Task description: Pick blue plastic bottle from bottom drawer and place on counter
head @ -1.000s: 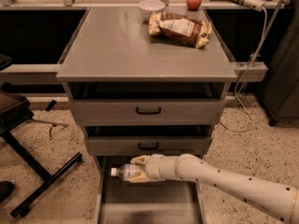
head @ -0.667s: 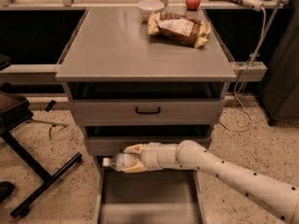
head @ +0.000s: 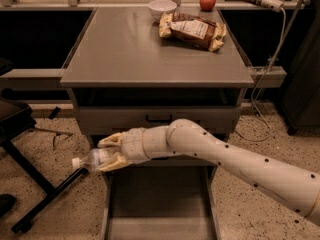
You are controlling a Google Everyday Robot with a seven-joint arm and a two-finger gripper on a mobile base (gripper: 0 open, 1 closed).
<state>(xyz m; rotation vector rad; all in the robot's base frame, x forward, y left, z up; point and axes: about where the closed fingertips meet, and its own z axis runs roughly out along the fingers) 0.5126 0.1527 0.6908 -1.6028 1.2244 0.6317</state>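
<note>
Claw [head: 109, 154] clamps blue plastic bottle [head: 91, 159] above bottom drawer [head: 157, 204].

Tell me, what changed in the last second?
The hand, already gripping the bottle, carried it up and left from over the drawer; the bottle now pokes past the drawer's left side. The bag, bowl and apple on the counter stayed put.

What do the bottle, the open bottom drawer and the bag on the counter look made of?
The blue plastic bottle, held by the gripper over the drawer's left edge: thin clear plastic, with a see-through body and white cap. The bottom drawer: likely painted sheet metal, flat matte grey. The snack bag on the counter: glossy crinkled film, probably plastic or foil.
</note>
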